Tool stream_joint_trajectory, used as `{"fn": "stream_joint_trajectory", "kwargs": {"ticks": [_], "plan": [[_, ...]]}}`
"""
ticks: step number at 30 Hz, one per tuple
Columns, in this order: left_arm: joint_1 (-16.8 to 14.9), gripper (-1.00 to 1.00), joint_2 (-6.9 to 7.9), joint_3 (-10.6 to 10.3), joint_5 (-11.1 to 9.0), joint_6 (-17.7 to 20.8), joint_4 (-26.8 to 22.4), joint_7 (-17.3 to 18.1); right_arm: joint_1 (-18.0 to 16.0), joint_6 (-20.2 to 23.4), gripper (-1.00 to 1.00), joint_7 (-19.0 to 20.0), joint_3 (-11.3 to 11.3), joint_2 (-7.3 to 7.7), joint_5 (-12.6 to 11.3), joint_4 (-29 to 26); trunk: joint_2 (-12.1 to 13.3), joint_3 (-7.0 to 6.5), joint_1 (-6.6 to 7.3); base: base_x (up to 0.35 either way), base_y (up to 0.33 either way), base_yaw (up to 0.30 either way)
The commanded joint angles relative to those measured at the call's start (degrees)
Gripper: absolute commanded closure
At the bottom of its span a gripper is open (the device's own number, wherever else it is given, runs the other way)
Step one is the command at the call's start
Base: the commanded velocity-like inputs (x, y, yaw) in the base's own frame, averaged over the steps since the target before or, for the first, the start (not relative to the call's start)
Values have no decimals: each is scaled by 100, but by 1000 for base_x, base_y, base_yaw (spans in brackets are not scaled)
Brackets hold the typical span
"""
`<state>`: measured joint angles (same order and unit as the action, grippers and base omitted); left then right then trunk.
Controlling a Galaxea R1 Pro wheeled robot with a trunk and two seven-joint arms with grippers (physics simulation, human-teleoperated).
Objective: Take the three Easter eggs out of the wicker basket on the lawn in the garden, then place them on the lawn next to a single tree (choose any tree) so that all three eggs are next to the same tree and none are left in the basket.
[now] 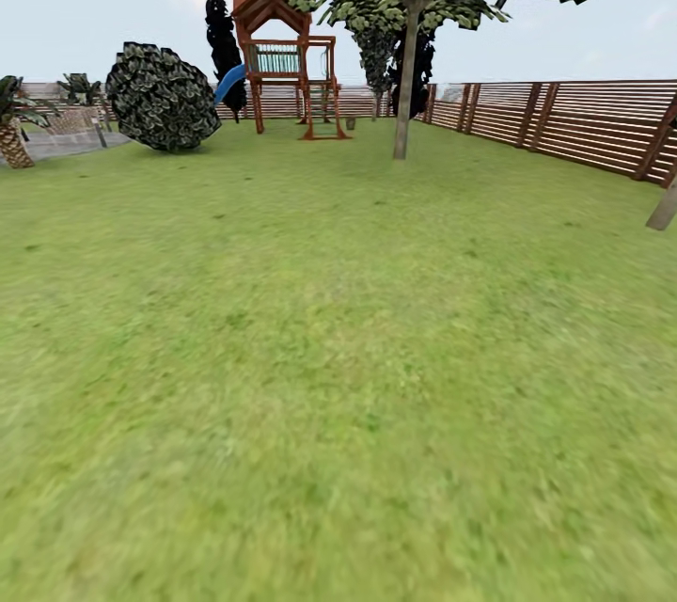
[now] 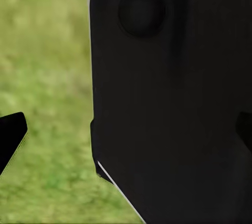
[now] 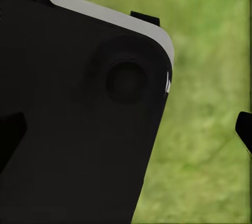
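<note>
Ahead, tree point(image 1: 406, 85) on lawn point(image 1: 338, 376)

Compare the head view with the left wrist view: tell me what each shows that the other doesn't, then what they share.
Head view alone: the tree with the pale trunk, the wooden play frame, the slatted fence, a round dark bush and sky. Left wrist view alone: a large black robot part close up, and a dark finger tip. Both: the lawn.
</note>
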<state>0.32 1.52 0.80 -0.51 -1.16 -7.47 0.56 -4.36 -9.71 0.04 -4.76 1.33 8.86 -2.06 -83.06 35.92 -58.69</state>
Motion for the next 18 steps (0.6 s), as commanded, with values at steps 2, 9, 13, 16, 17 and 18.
{"fn": "stream_joint_trajectory", "kwargs": {"ticks": [2,9,13,16,17,18], "plan": [[3,-100,1,8,-7,-7,-9,6,-1,-18,-100,1,-43,0,9,4,-2,4,-4,342,0,0],[3,-100,1,8,-9,-7,-9,6,-1,-20,-100,0,-43,4,3,4,-2,4,-4,342,0,0],[3,-100,2,8,-10,-7,-10,6,-2,-16,-100,-1,-43,3,5,4,-2,4,-4,342,0,0],[3,-100,6,8,-10,-7,-10,6,-2,-19,-100,-2,-43,-1,6,4,-2,4,-4,342,0,0],[3,-100,5,8,-10,-7,-10,6,-3,-20,-100,1,-43,-1,1,4,-2,4,-4,342,0,0],[3,-100,5,8,-8,-7,-9,6,-1,-19,-100,2,-43,-1,-2,4,-2,4,-4,342,0,0]]}}
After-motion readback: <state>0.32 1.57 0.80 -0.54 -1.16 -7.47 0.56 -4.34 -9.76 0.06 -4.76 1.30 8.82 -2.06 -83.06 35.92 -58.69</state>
